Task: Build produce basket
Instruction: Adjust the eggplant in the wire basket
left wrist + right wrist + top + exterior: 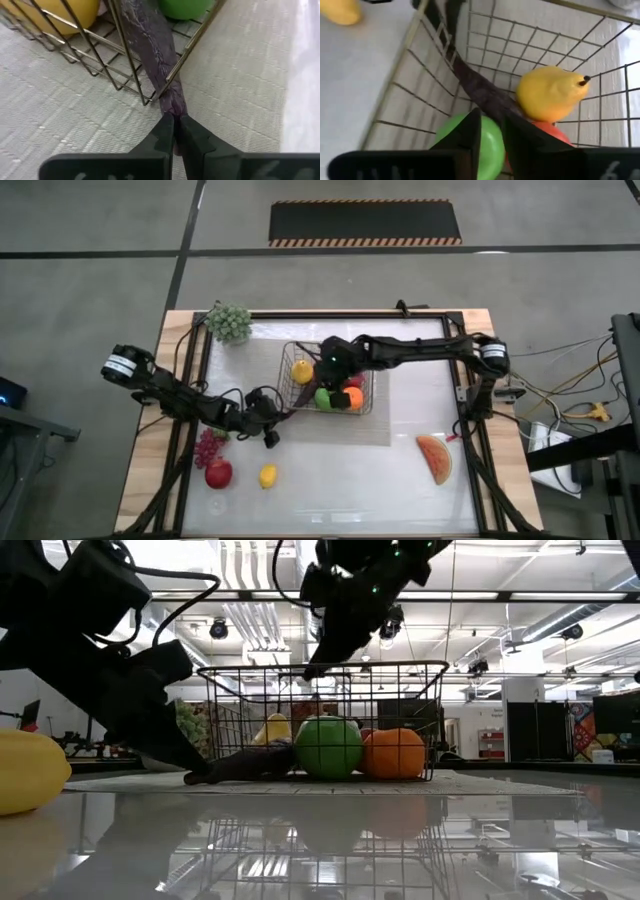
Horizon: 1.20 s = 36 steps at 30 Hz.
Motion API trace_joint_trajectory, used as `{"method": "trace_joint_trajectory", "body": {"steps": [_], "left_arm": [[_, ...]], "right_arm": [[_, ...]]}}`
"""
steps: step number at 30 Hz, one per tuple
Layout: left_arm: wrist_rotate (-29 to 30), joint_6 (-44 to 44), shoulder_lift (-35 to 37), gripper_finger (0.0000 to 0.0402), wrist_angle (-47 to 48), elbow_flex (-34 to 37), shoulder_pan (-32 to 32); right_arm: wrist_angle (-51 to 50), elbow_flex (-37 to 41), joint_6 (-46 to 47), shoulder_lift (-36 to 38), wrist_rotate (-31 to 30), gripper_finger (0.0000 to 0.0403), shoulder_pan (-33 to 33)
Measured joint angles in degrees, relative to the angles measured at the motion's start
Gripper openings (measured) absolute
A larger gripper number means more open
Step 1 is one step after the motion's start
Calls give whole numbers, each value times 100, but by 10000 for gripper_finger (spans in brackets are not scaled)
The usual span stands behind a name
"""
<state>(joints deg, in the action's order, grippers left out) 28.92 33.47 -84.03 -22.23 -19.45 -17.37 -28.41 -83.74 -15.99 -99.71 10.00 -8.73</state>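
The dark wire basket (368,370) sits on a grey woven mat mid-table and holds a yellow pear (301,370), a green fruit (323,397), an orange (352,397) and something red (353,381). A purple eggplant (250,762) lies low, slanting through the basket's near-left corner; its inner end rests beside the green fruit (490,145). My left gripper (272,420) is outside that corner, shut on the eggplant's outer end. My right gripper (492,132) hovers open above the basket's contents, holding nothing. Dark-red grapes (207,447), a red apple (218,473), a lemon (267,476) and a watermelon slice (435,458) lie on the table. My left gripper pinches the eggplant's narrow outer end (174,107) between its two fingertips (165,132). It comes in low from the table's near-left side, roughly along the eggplant. The eggplant runs on past a basket wire (185,52) into the basket, lying low over the mat.
A pale grey-green bunch (228,322) lies at the table's far left corner. The mat (330,430) extends toward the near edge from the basket. Bare table surface spreads between the lemon and the watermelon slice. A black frame borders the table top.
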Motion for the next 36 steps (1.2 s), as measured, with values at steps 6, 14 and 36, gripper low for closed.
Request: {"method": "trace_joint_trajectory", "body": {"steps": [6,14,36], "left_arm": [[332,-382,-5,0,-8,23,0],[508,-445,-6,0,-27,45,0],[759,-865,-23,0,-447,51,0]], "right_arm": [[-128,-359,66,-446,4,139,-257],[-458,-926,262,-1038,35,235,-323],[-1451,-1813,501,-1762,46,279,-362]]}}
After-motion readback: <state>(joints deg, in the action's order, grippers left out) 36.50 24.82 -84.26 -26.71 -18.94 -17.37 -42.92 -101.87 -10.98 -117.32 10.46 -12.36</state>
